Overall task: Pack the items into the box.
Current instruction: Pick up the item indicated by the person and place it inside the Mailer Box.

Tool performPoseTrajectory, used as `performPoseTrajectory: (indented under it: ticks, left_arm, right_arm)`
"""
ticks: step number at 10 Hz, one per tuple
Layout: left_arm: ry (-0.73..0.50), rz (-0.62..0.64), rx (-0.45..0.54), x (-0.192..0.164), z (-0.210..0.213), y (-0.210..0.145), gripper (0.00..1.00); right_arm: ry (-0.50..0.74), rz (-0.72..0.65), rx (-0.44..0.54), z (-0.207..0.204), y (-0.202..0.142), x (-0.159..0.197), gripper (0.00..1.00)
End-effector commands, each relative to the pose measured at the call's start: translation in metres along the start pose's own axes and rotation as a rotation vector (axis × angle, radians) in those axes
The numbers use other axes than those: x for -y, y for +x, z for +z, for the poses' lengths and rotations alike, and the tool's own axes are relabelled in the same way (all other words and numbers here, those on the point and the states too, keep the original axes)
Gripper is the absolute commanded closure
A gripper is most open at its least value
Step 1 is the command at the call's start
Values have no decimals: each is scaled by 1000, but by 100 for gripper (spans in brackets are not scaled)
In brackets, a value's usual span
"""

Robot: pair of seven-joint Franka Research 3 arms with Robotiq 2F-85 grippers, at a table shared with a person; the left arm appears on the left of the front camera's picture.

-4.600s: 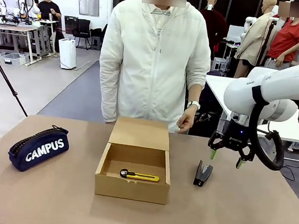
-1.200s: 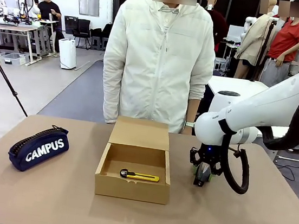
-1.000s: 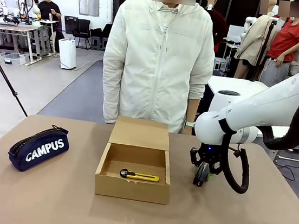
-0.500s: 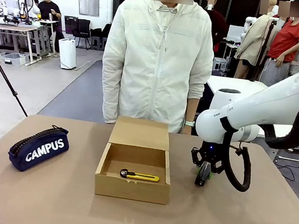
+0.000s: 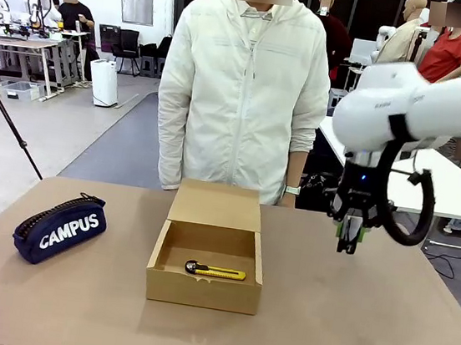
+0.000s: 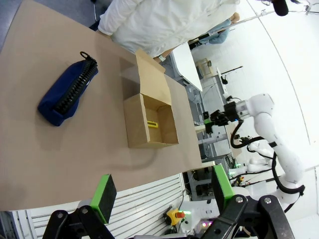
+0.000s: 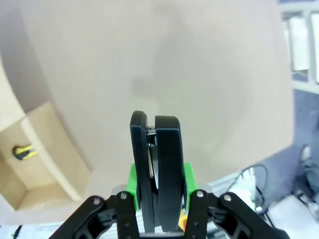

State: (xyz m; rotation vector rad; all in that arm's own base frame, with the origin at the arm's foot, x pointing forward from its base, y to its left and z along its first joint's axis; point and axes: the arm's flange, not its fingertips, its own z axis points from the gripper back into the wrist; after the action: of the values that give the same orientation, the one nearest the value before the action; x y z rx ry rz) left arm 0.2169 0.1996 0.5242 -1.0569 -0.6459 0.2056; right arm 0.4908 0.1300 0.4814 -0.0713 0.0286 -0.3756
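Your right jaws are clamped on the stapler point(image 7: 164, 149), holding it on end between the green pads point(image 7: 130, 180), well above the table point(image 5: 378, 342) and off to the right of the box point(image 5: 203, 291). Your left jaws stand wide open and empty, hanging back well apart from everything on the table. The utility knife point(image 5: 215, 271) already lies in the box near its front wall. The pencil case point(image 5: 59, 229) sits on the table to the left of the box, not yet packed.

Watch 3 things from here:
- The grip looks narrow, taken low on a smooth body, so a quick sideways swing could let the stapler pivot or slip out before it is over the opening.
- If you come across too low, the stapler's free end may catch the box's right wall and push the light cardboard along the table.
- If you release it onto the knife or across the middle, you will probably leave too little room for the pencil case, so aim for the bare floor toward the back
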Motion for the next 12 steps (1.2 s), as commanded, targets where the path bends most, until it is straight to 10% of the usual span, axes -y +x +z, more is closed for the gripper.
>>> performPoseTrajectory:
  ticks: [1, 5, 7, 12]
  left_arm:
    - [-20, -18, 9, 1, 0, 0, 0]
    - [-20, -18, 9, 1, 0, 0, 0]
    - [-20, -18, 9, 1, 0, 0, 0]
    - [-20, -18, 9, 1, 0, 0, 0]
  right_arm:
    - [56, 22, 12, -10, 8, 13, 100]
    - [5, 1, 3, 5, -1, 6, 100]
    - [28, 310, 149, 13, -17, -45, 100]
    - [254, 1570, 399, 23, -95, -223, 100]
